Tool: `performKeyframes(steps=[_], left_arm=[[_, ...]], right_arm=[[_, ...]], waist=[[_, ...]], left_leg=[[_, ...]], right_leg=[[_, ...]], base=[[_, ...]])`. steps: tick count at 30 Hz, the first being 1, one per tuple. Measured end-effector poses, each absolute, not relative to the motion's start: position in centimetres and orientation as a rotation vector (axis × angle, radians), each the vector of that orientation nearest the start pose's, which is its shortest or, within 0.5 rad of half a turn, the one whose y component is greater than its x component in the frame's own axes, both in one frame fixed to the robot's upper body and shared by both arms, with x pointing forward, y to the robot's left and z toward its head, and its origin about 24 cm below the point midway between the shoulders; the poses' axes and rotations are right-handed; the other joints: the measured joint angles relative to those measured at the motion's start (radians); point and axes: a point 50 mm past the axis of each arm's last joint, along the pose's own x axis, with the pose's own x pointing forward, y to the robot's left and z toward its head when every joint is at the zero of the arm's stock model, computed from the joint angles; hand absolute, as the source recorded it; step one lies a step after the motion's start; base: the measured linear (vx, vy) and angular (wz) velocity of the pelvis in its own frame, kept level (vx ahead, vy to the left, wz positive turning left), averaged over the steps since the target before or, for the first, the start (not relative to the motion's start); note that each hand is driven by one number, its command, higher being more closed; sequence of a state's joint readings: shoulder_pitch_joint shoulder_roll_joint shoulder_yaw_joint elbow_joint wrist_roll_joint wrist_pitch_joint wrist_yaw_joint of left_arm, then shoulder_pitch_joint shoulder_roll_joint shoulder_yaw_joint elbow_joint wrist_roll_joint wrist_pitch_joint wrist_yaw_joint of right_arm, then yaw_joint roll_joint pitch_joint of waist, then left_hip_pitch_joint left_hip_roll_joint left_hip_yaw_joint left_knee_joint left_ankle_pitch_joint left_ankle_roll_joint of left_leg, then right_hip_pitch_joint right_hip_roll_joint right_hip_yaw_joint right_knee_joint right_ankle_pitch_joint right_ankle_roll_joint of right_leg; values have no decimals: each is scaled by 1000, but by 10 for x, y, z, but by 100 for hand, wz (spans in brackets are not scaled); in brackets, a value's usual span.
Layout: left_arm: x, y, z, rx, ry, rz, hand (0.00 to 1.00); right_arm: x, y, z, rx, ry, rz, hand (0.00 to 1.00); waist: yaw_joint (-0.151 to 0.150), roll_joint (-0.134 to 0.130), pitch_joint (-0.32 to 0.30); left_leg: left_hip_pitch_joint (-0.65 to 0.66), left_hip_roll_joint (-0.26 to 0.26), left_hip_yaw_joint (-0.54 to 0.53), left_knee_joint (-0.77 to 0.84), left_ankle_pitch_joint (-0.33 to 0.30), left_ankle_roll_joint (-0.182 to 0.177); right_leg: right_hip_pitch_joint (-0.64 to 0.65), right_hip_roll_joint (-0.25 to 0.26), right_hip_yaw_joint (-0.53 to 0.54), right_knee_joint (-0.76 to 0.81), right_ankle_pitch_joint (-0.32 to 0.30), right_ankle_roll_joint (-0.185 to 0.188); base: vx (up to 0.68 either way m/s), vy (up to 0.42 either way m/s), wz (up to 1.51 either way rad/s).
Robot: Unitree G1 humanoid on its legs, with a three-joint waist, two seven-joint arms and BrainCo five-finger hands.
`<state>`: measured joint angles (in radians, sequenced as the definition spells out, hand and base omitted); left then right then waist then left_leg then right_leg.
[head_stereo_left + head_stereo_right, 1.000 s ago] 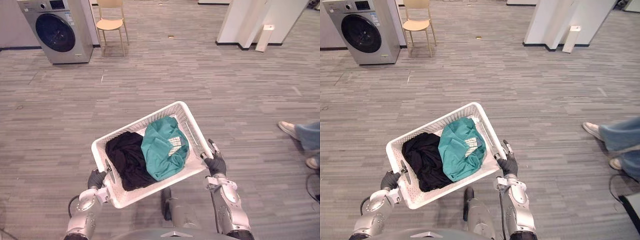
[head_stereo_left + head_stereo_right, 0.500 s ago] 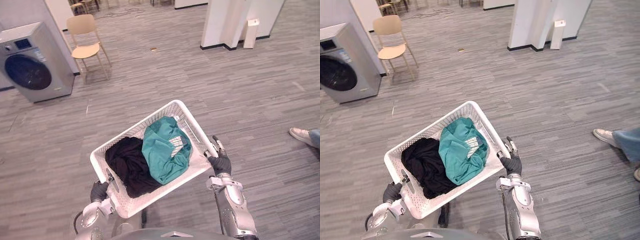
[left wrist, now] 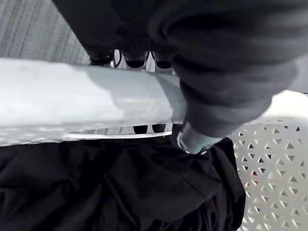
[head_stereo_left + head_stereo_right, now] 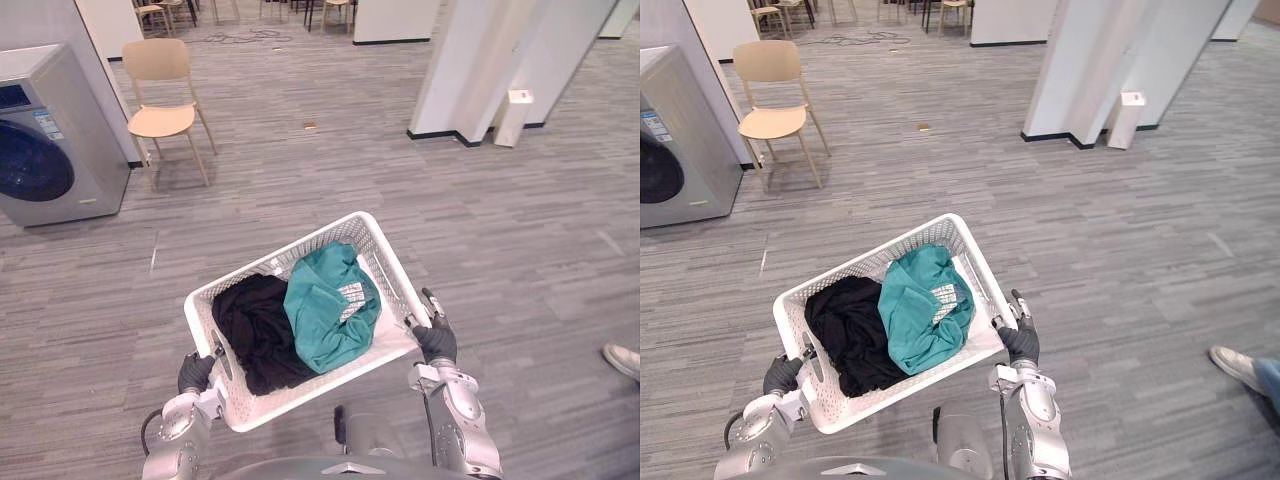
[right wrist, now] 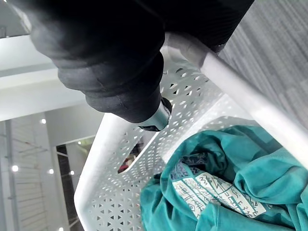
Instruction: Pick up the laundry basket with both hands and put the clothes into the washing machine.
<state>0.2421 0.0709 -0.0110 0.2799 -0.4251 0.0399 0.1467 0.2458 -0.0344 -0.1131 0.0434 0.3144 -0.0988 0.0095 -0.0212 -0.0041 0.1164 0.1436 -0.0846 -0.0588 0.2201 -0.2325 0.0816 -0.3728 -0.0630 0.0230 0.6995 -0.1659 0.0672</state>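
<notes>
I carry a white perforated laundry basket (image 4: 392, 271) above the floor in front of me. A black garment (image 4: 254, 328) lies in its left half and a teal garment (image 4: 328, 305) in its right half. My left hand (image 4: 195, 372) is curled round the basket's left rim (image 3: 72, 106). On the opposite side my right hand (image 4: 436, 340) is curled round the right rim (image 5: 250, 103). The grey washing machine (image 4: 45, 140) with its dark round door stands at the far left, well away from the basket.
A pale wooden chair (image 4: 163, 98) stands just right of the washer. White pillars (image 4: 490, 70) rise at the back right, with more chairs far behind. A person's shoe (image 4: 622, 360) shows at the right edge. Grey plank floor lies between me and the machine.
The camera has shifted: the washer now sits at the left edge and closer, the chair and pillars have moved in the picture. Both hands keep their hold on the basket.
</notes>
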Motion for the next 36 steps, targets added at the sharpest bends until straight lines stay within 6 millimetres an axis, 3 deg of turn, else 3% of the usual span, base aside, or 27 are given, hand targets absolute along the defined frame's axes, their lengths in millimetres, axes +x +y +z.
performKeyframes(steps=[1,2,3,4,5,6,7,8,9,11,13,14,15,17,19,20,21,22,23,24,25,27,29,31,33,35,36], left_arm=[[168,183,-73,-319,552,298,100],[167,183,-71,-320,545,299,100],[165,181,-72,-326,547,302,100],[158,177,-74,-348,560,320,100],[158,171,-75,-373,563,320,100],[156,165,-76,-402,568,330,100],[153,164,-78,-411,576,336,100],[150,162,-80,-409,592,330,100],[149,162,-81,-408,596,329,100],[150,161,-81,-407,600,324,100],[155,159,-80,-409,589,311,100],[157,159,-79,-409,584,306,100],[158,159,-79,-407,584,305,100],[159,161,-82,-399,594,306,100],[153,159,-90,-392,639,303,100],[151,157,-92,-390,656,301,100],[149,158,-96,-377,679,302,100],[150,164,-98,-346,688,298,100],[154,168,-96,-324,680,287,100],[155,170,-95,-315,679,288,100],[155,176,-95,-288,683,289,100],[159,181,-92,-271,668,286,100],[169,190,-83,-237,620,288,100],[180,190,-73,-234,569,272,100],[189,188,-61,-238,511,255,100],[193,186,-55,-245,482,250,100],[193,181,-57,-254,485,247,100]], right_arm=[[188,-201,-8,259,148,-229,100],[187,-201,-7,258,144,-229,100],[188,-202,-6,251,142,-226,100],[187,-202,-5,240,144,-217,100],[186,-204,-2,228,132,-218,100],[185,-208,2,211,121,-218,100],[183,-210,4,200,120,-214,100],[181,-211,3,205,124,-221,100],[180,-211,1,208,133,-233,100],[179,-214,2,203,132,-247,100],[181,-217,4,218,117,-261,100],[183,-217,5,219,111,-265,100],[185,-218,5,219,107,-266,100],[193,-221,-1,220,124,-276,100],[195,-223,-13,218,175,-287,100],[191,-226,-16,214,193,-295,100],[187,-226,-22,219,223,-304,100],[179,-222,-32,245,268,-321,100],[174,-220,-37,268,292,-342,100],[173,-218,-39,278,298,-345,100],[173,-212,-42,295,312,-338,100],[173,-207,-45,299,324,-326,100],[176,-199,-43,324,309,-312,100],[173,-198,-34,338,269,-321,100],[173,-201,-21,339,209,-328,100],[176,-202,-11,333,159,-322,100],[175,-205,-10,319,156,-326,100]], waist=[[-5,0,-10],[-3,-9,-17],[-2,-1,-21],[-8,23,-34],[-24,55,-29],[-9,74,-24],[13,81,-20],[14,98,-17],[12,97,-16],[18,86,-18],[29,76,-17],[37,68,-21],[44,60,-25],[50,59,-27],[51,54,-47],[52,56,-58],[50,33,-71],[24,-13,-90],[8,-35,-84],[5,-46,-78],[-13,-42,-66],[-16,-33,-52],[-18,-26,-32],[-26,-19,-13],[-36,-20,-9],[-40,-44,-13],[-57,-32,-24]], left_leg=[[6,4,-23,46,-68,1],[23,8,-31,85,-126,-2],[55,26,-32,104,-172,-6],[77,60,-29,218,-220,-36],[-69,84,-13,543,-177,-65],[-172,125,19,761,-42,-115],[-224,152,43,866,31,-129],[-317,201,85,1013,45,-132],[-358,225,113,1029,31,-125],[-412,260,191,935,-12,-119],[-450,293,257,739,-30,-115],[-462,294,258,540,-25,-110],[-469,284,210,322,5,-112],[-494,285,106,134,70,-131],[-513,270,130,127,164,-183],[-511,252,140,130,205,-182],[-513,206,143,191,237,-185],[-515,130,164,242,176,-136],[-493,80,161,255,135,-102],[-462,61,160,240,124,-86],[-359,42,138,179,102,-52],[-274,40,120,123,98,-45],[-130,31,102,17,85,-24],[-53,21,76,-15,45,0],[14,14,54,-16,-34,12],[64,-16,31,-12,-102,-8],[105,-4,3,-11,-144,-11]], right_leg=[[41,8,13,-217,37,2],[60,17,28,-270,51,-8],[73,33,24,-227,73,-22],[105,58,-16,-177,54,-38],[115,69,-52,-131,-14,-59],[147,85,-58,-130,-36,-77],[165,92,-60,-135,-50,-89],[237,95,-76,-160,-81,-92],[291,87,-91,-193,-98,-94],[382,61,-110,-263,-113,-83],[450,32,-116,-314,-124,-62],[474,10,-112,-331,-136,-41],[486,-10,-90,-335,-154,-10],[500,-34,-46,-327,-184,40],[530,-98,8,-301,-221,105],[526,-117,32,-267,-228,116],[505,-159,69,-177,-230,121],[436,-215,103,-11,-152,105],[365,-234,108,145,34,16],[333,-241,111,204,169,-31],[252,-189,138,382,166,-17],[211,-138,114,446,81,-28],[113,-50,41,444,-28,-28],[44,5,-39,319,-77,-26],[23,19,-182,-79,-37,-37],[20,14,-189,-277,29,-57],[27,26,-173,-240,79,-89]], base=[[458,-161,51],[504,-182,39],[571,-212,29],[574,-185,52],[661,-223,45],[529,-150,14],[665,-140,-8],[585,-82,15],[583,-90,37],[495,-70,35],[587,-18,22],[614,94,2],[505,135,-7],[572,277,-37],[629,482,-49],[488,451,-33],[488,433,8],[607,490,49],[606,450,68],[808,522,62],[662,408,39],[461,279,30],[413,189,23],[463,125,40],[403,77,34],[565,19,33],[709,-32,64]])
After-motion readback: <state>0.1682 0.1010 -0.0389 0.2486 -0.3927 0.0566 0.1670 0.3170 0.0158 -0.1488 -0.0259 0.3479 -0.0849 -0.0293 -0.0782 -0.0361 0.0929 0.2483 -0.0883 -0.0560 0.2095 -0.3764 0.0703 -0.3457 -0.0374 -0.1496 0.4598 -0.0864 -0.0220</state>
